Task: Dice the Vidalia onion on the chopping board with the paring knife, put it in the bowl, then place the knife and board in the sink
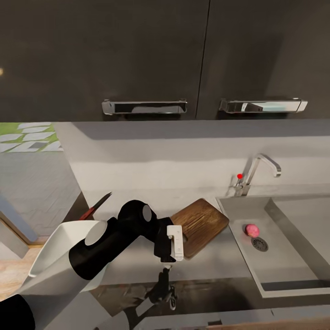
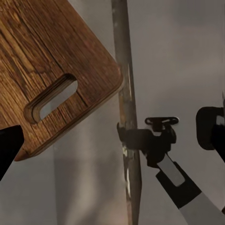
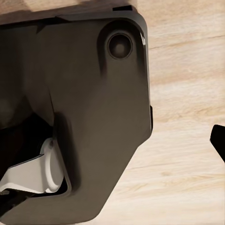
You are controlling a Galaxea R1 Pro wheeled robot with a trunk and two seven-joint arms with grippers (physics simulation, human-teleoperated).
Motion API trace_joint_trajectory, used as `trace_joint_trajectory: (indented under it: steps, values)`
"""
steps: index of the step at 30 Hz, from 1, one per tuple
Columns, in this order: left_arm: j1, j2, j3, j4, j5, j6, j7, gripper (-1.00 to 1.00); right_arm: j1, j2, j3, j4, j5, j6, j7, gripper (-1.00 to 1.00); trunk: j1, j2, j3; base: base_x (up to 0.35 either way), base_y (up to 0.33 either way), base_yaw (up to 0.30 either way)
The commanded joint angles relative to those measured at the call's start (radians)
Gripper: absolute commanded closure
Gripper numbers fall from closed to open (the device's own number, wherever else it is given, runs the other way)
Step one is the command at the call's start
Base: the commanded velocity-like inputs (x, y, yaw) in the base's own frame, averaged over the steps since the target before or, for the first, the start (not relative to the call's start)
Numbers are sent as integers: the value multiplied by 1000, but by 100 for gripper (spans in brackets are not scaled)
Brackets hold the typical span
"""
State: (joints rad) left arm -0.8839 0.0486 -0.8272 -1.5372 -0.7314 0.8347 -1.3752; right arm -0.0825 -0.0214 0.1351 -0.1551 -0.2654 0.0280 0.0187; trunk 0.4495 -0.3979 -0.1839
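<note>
No legible text, label, brand, number or sign on any surface in the three views.

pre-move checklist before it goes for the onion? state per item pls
1. Onion in the sink, beside the drain: ok.
2. Chopping board lying flat on the countertop, left of the sink: ok.
3. Paring knife on the countertop, left of the board: ok.
4. Bowl located: cannot tell.
5. Left pincer free and open: ok, jaws wide apart and empty.
6. Right pincer ready: cannot tell; the right wrist view looks at the robot's dark base and wooden floor.
</note>
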Motion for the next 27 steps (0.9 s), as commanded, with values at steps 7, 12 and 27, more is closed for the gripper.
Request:
trace_joint_trajectory:
  steps: [7, 12, 27]
  values:
    - [-2, -7, 2, -4, -13, 10, -7, -100, -1, 6, 9, -1, -9, 3, 1, -100, 1, -2, -13, 0, 0, 0]
    - [-2, -24, 6, -3, -61, 12, 32, -100, -1, 10, 9, -1, -9, 3, 1, -100, 1, -2, -21, 0, 0, 0]
    - [-2, -97, 98, 27, -101, 11, 87, -100, 0, 11, 9, -1, -8, 3, 1, -100, 1, -2, -45, 0, 0, 0]
